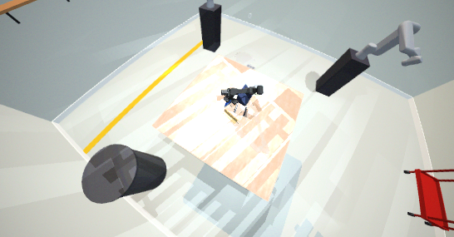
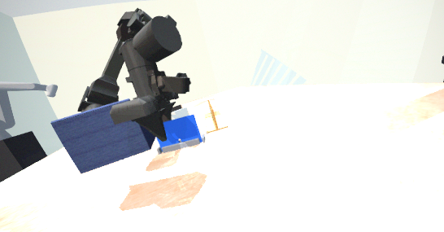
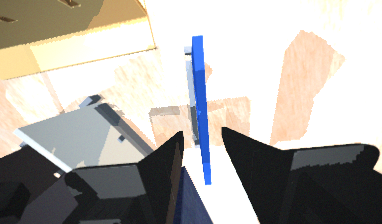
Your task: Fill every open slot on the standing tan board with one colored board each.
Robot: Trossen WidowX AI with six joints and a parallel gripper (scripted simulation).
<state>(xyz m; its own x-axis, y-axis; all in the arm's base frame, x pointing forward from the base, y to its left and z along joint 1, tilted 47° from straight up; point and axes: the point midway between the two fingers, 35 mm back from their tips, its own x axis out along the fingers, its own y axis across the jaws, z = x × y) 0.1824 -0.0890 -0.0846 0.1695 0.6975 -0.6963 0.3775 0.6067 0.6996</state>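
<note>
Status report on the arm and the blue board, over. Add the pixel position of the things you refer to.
End effector [image 2: 172, 121] [image 3: 202, 131] open, nothing held. Bright blue board [image 2: 182, 129] [image 3: 201, 95] upright in its holder, ahead of the fingertips. Dark blue block [image 2: 102, 137] close by.

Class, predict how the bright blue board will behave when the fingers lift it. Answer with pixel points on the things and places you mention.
The bright blue board [image 2: 181, 129] [image 3: 199, 85] is probably stiff, since its edge looks straight from above. It looks thin beside its broad face, so likely light for its size, and it might tip if set down unsupported on edge.

1. You see two gray arms and two dark pedestals.
2. You have one bright blue board and one tan board.
3. You can count one dark cylinder and one red cart.
</note>
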